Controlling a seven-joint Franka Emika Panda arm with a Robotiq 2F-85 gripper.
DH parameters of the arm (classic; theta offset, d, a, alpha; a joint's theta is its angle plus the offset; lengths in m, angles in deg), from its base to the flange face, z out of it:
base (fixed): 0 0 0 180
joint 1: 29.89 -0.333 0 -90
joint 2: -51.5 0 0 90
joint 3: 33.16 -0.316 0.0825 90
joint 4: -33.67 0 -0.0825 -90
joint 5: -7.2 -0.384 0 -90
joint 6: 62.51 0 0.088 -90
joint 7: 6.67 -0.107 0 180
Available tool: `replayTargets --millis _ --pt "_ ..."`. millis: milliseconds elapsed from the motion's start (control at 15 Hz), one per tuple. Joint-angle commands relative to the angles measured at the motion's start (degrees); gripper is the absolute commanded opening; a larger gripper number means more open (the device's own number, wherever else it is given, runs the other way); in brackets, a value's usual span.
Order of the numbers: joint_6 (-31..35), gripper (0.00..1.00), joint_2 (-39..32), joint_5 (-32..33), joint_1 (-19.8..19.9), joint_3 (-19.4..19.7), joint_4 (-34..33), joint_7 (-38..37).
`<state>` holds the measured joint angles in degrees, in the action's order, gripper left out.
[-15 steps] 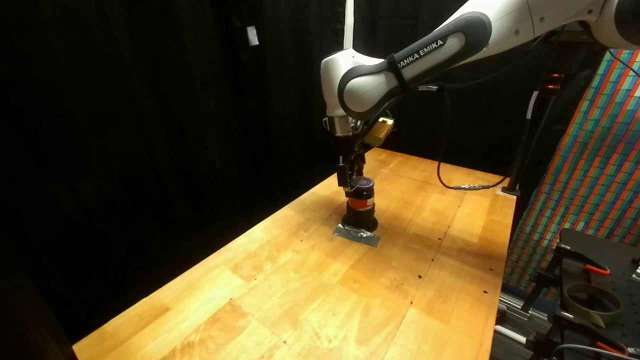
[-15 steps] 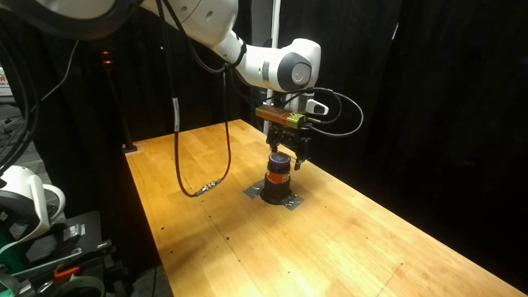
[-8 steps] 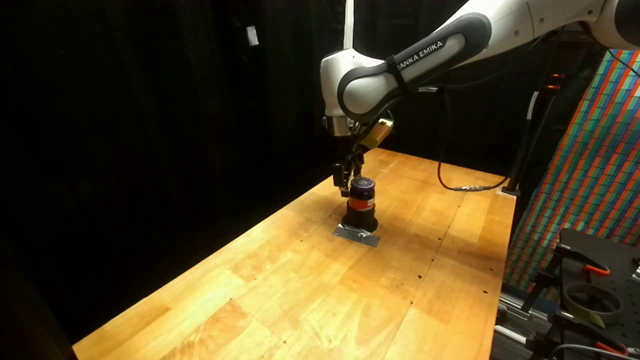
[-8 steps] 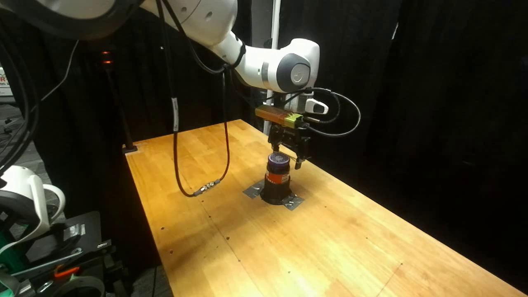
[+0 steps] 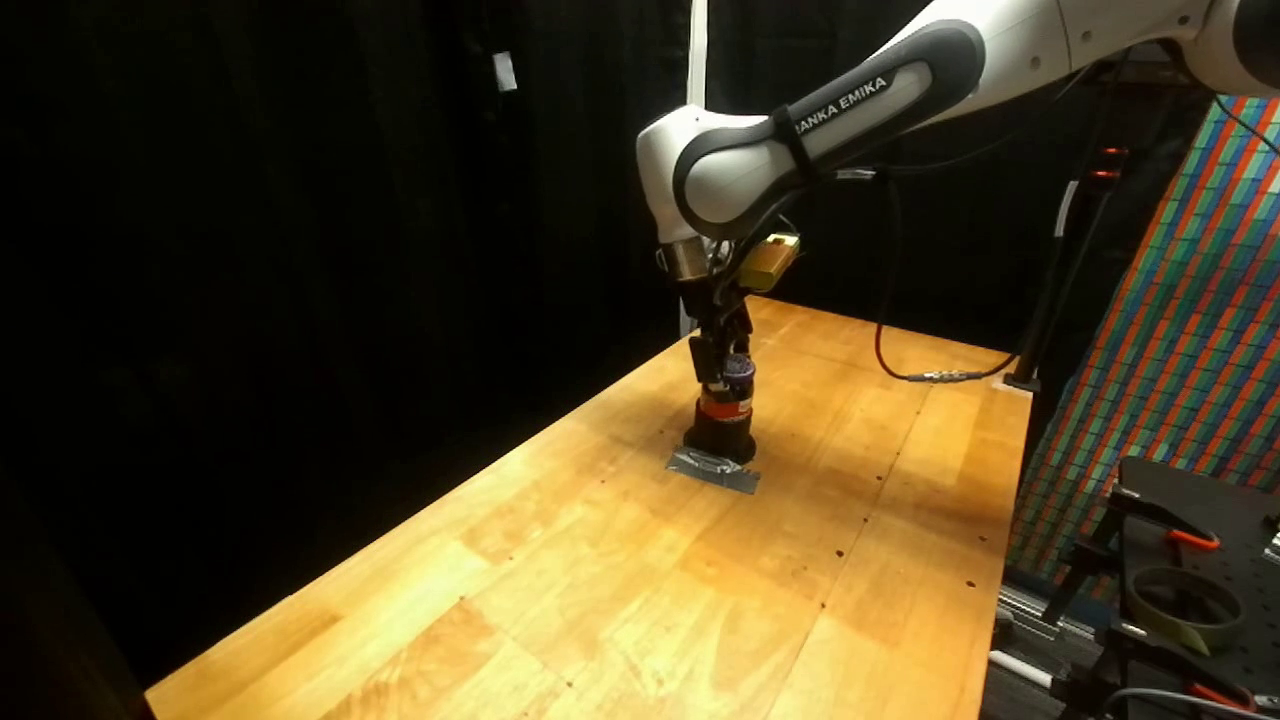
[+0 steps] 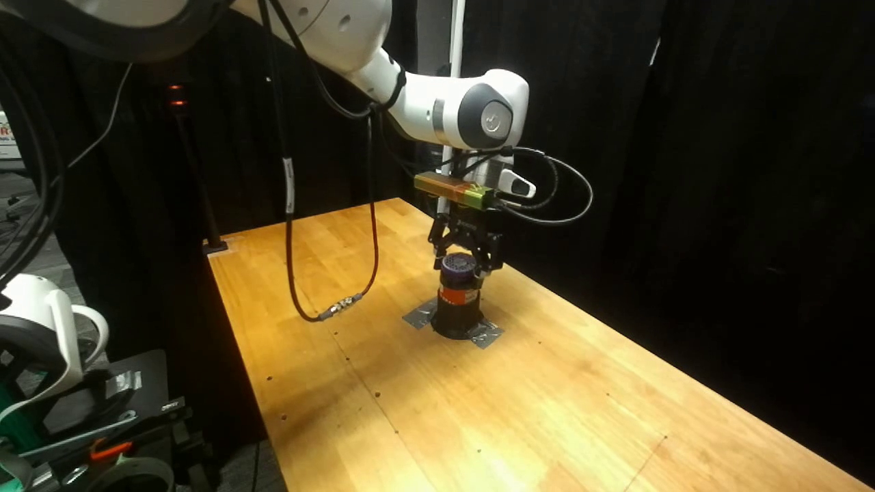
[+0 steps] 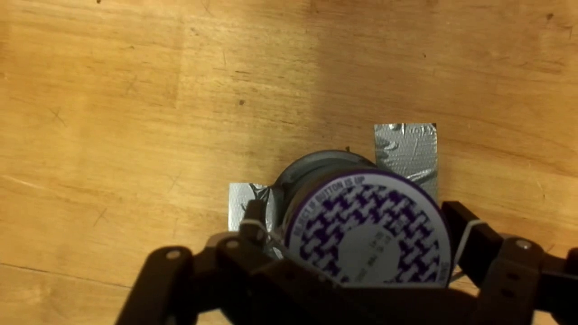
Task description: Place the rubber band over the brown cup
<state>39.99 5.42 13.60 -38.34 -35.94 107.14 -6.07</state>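
Observation:
The brown cup is a dark jar with an orange-red band (image 5: pixel 725 410) and a purple-white lid. It stands upright in a black base in both exterior views (image 6: pixel 459 296); its lid fills the lower middle of the wrist view (image 7: pixel 370 243). My gripper (image 7: pixel 361 225) is open and tilted, with one finger on each side of the lid. It also shows at the lid in both exterior views (image 5: pixel 726 366) (image 6: pixel 459 268). The pale rubber band (image 7: pixel 463 238) loops around both fingers. Its far stretch behind the lid is hidden, and contact with the jar cannot be told.
Grey tape strips (image 7: pixel 406 151) fix the black base to the wooden table (image 5: pixel 640 600). A cable with a connector (image 6: pixel 338 307) hangs above the table. A thin black post (image 6: pixel 212 239) stands at a table corner. A side cart (image 5: pixel 1200 500) holds clamps and a tape roll (image 5: pixel 1185 605).
My gripper first shifted slightly away from the jar, then moved over it and tilted. Its fingers are now beside the lid and are still fully open. The jar stands in the same place.

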Motion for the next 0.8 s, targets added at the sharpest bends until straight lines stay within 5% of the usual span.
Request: replayTargets --millis 0,400,733 --pt "-1.5 1.0 4.8 1.1 -0.1 -0.2 6.1 2.3" --pt "13.5 1.0 14.3 0.4 1.9 -0.8 22.2 5.5" --pt "35.9 1.0 20.4 0.7 3.4 -0.6 36.5 6.6"
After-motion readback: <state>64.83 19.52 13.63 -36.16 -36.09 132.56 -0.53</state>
